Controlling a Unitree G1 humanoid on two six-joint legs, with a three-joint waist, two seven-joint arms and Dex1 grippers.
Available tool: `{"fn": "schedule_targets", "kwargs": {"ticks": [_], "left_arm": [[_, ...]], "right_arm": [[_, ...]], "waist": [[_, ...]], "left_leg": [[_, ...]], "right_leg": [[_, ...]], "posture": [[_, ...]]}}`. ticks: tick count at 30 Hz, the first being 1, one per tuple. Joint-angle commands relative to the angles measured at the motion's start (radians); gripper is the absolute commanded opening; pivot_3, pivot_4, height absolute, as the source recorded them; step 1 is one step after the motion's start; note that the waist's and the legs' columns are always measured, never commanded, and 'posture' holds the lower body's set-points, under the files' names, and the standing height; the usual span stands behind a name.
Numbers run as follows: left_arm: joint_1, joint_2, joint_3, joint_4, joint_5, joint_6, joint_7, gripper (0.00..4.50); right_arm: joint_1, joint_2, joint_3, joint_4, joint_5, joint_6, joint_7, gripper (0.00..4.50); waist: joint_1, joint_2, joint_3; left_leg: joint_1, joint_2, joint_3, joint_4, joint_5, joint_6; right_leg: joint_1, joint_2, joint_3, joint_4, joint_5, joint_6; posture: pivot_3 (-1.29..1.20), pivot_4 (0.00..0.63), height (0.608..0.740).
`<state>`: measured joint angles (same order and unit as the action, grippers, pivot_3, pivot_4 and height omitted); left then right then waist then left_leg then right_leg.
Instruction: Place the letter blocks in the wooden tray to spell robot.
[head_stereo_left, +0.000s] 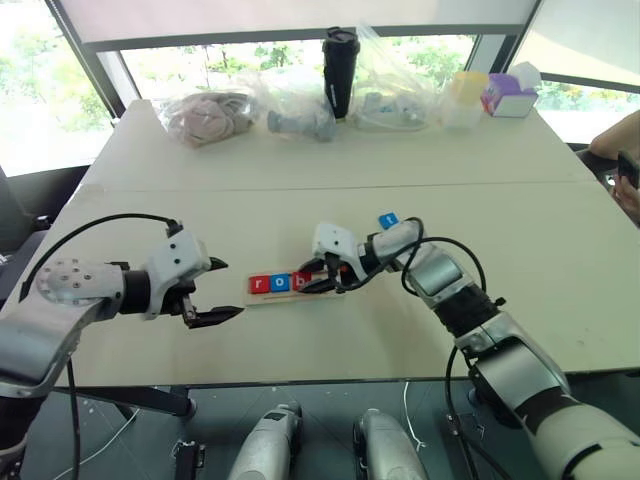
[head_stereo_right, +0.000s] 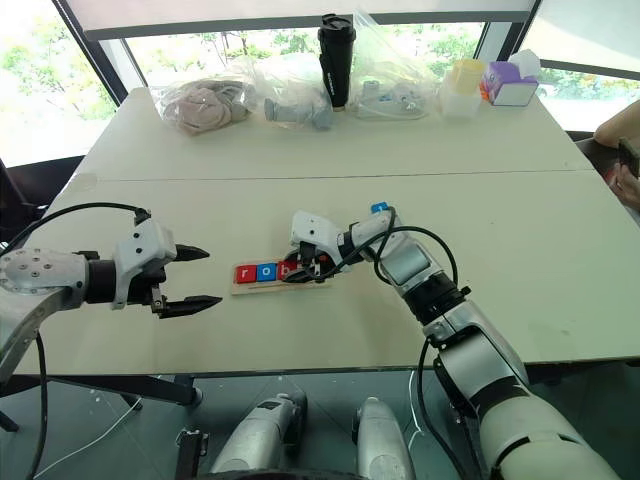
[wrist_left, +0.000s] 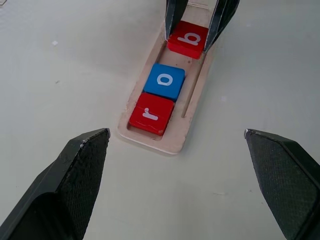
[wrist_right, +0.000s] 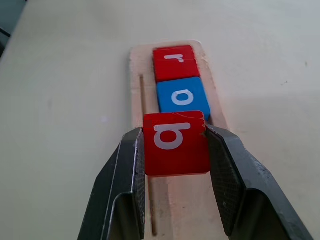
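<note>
The wooden tray (head_stereo_left: 252, 297) lies on the table in front of me. A red "r" block (wrist_left: 151, 113) and a blue "o" block (wrist_left: 164, 81) sit side by side at its left end. My right gripper (wrist_right: 175, 132) is shut on a red "b" block (wrist_right: 176, 145), holding it at the third place, right beside the "o". Whether the "b" rests on the tray floor I cannot tell. My left gripper (head_stereo_left: 228, 290) hangs open just left of the tray, with nothing in it. A blue block (head_stereo_left: 388, 220) lies on the table behind my right arm.
Along the table's far edge stand clear plastic bags (head_stereo_left: 208, 117), a black tumbler (head_stereo_left: 340, 70), a pale plastic container (head_stereo_left: 463, 98) and a tissue box (head_stereo_left: 510, 95). A person's hand (head_stereo_left: 622, 160) shows at the right edge. A seam (head_stereo_left: 400, 185) crosses the table.
</note>
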<state>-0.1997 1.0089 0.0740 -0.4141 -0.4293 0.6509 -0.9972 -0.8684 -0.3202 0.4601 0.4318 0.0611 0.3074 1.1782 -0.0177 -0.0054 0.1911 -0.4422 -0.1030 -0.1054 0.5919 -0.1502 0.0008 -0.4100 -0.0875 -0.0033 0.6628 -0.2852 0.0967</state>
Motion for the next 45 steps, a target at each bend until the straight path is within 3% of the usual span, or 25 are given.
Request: {"fn": "schedule_targets", "kwargs": {"ticks": [1,24,27,28,31,36,41,45], "left_arm": [[-0.006,0.001,0.039,-0.026,-0.017,0.006,0.010,4.50],[-0.012,0.001,0.026,-0.028,-0.035,0.014,0.036,4.50],[-0.014,-0.001,0.022,-0.018,-0.030,0.005,0.035,4.50],[-0.014,-0.002,0.021,-0.015,-0.029,0.003,0.034,4.50],[-0.016,-0.004,0.017,-0.007,-0.026,-0.005,0.033,4.50],[-0.017,-0.009,0.013,0.000,-0.022,-0.014,0.032,4.50],[-0.055,-0.056,0.046,-0.016,-0.080,0.000,0.050,4.50],[-0.116,-0.110,0.086,-0.035,-0.164,0.049,0.079,4.50]], "right_arm": [[-0.039,0.024,-0.013,0.031,-0.018,-0.040,-0.002,1.17],[-0.078,0.068,-0.028,0.142,-0.074,-0.101,0.030,1.17],[-0.078,0.072,-0.032,0.141,-0.073,-0.098,0.027,2.58],[-0.081,0.075,-0.036,0.143,-0.073,-0.097,0.017,3.28],[-0.091,0.077,-0.053,0.138,-0.068,-0.093,0.002,4.45],[-0.119,0.082,-0.140,0.105,-0.031,-0.056,-0.065,4.45],[-0.138,0.069,-0.367,0.017,0.054,0.070,-0.300,4.45],[-0.050,0.000,-0.537,-0.210,0.073,0.322,-0.519,4.45]], "waist": [[0.001,0.000,0.000],[-0.001,0.000,0.000],[-0.001,0.000,0.000],[-0.001,0.000,0.000],[-0.001,0.000,0.000],[-0.001,0.000,0.000],[0.006,0.000,0.000],[0.014,0.000,0.000]], "left_leg": [[0.000,0.000,0.000,0.000,0.000,0.000],[0.000,0.000,0.000,0.000,0.001,-0.002],[0.000,0.000,0.000,0.000,0.001,-0.002],[0.000,0.000,0.000,0.000,0.001,-0.002],[0.000,0.000,0.000,0.000,0.001,-0.002],[0.000,0.000,0.000,0.000,0.001,-0.002],[0.000,0.000,0.000,-0.001,0.001,-0.002],[0.000,-0.001,-0.002,-0.001,0.001,-0.002]], "right_leg": [[0.000,0.000,0.000,0.000,0.000,0.000],[-0.001,0.001,0.000,0.001,0.000,-0.001],[-0.001,0.001,0.000,0.001,0.000,-0.001],[-0.001,0.001,0.000,0.001,0.000,-0.001],[-0.001,0.001,0.000,0.001,0.000,-0.001],[-0.001,0.001,0.000,0.001,0.000,-0.001],[-0.001,0.001,0.000,0.001,0.000,-0.001],[-0.001,0.000,0.000,0.001,0.000,-0.001]], "posture": [[0.00,0.150,0.740],[0.00,0.150,0.740],[0.00,0.150,0.740],[0.00,0.150,0.740],[0.00,0.150,0.740],[0.00,0.150,0.740],[0.00,0.150,0.740],[0.00,0.150,0.740]]}}
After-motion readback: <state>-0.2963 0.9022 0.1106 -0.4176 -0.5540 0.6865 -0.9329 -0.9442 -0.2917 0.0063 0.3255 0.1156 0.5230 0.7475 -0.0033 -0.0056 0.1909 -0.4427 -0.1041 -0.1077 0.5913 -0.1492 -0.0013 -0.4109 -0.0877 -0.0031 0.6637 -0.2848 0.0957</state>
